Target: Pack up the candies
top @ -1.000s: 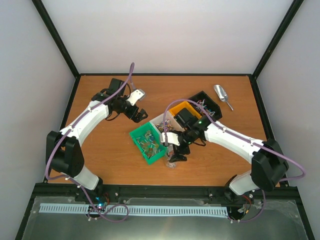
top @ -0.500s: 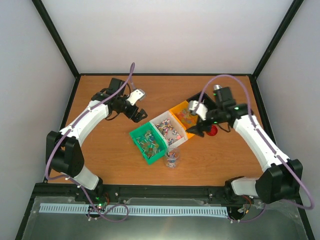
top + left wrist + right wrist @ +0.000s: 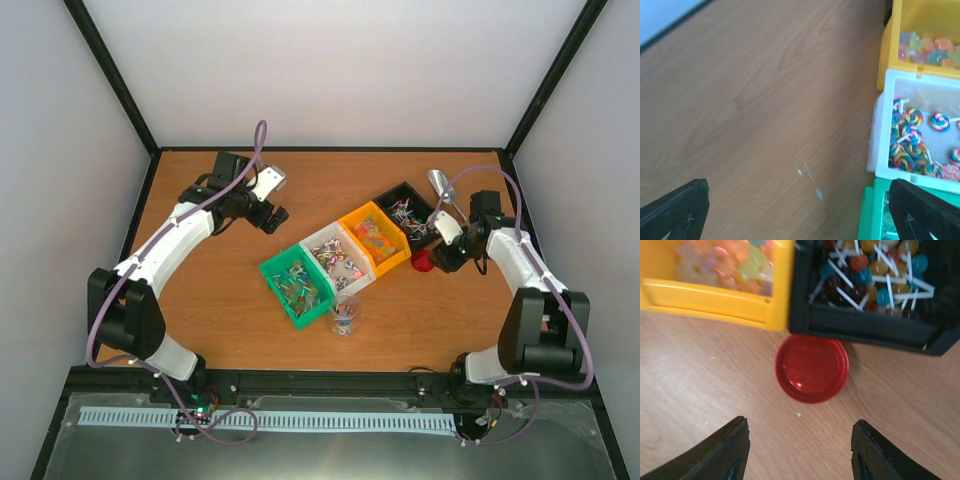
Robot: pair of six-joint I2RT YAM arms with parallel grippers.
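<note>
The candies (image 3: 910, 145) lie sorted in four small bins set side by side in a slanting row on the bench (image 3: 220, 310). The row runs from the middle toward the far right corner: a green bin (image 3: 283, 300), a white bin (image 3: 879, 145), a yellow bin (image 3: 886, 55) and a black bin (image 3: 865, 327). The white bin holds swirl lollipops, the yellow one pale star-shaped sweets, and the black one ball lollipops on white sticks. A few more sweets sit in a clear cup (image 3: 343, 325), which stands just beside the green bin on the side toward the near edge.

The left hand (image 3: 797, 190) hovers over bare wood toward the far left corner, apart from the row. Its fingers are spread wide with nothing between them.

The right hand (image 3: 800, 425) is near the right edge, about half open and empty. A red lid (image 3: 812, 368) lies flat on the bench just ahead of its fingertips, close against the black bin's wall.

A metal scoop (image 3: 440, 186) lies near the far right corner, beyond the black bin.
</note>
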